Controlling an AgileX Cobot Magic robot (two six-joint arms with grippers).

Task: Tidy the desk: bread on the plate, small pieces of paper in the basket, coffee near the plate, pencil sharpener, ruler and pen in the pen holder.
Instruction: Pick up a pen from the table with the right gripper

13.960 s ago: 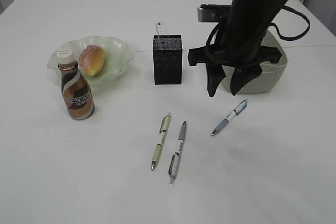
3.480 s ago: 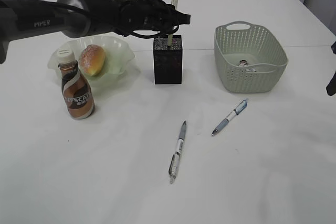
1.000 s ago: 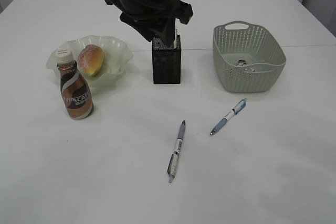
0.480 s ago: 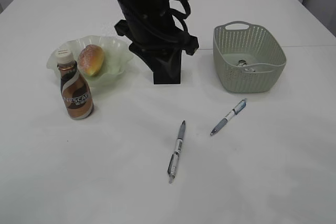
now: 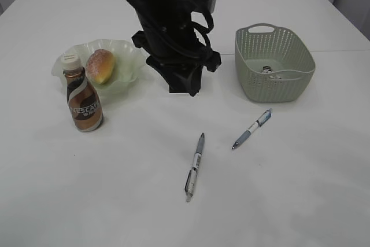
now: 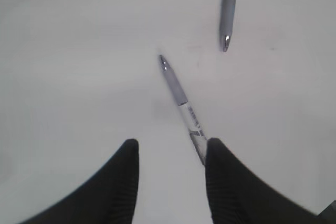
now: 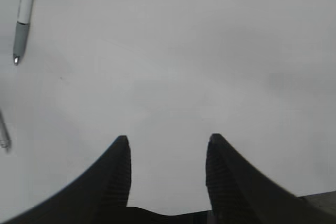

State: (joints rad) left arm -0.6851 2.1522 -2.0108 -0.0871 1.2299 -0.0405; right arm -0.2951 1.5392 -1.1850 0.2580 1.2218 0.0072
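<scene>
The grey pen (image 6: 181,95) is a light, stiff, slim thing with a smooth barrel that can roll or skate on the bench (image 5: 104,189). I would take it across the middle of the barrel, near the rubber grip, with the jaws square to its length.

In the left wrist view it lies just ahead of the left claw (image 6: 170,150), slanting away to the left, its near end touching or nearly under the right-hand finger. That claw stands half open and empty.

A second pen, blue and white (image 6: 227,14), lies farther ahead and to the right, well apart from the first. It should handle much the same.

The right claw (image 7: 167,148) is likewise half open, holding nothing, with bare bench between its fingers and that second pen (image 7: 22,17) off to its far left.
</scene>
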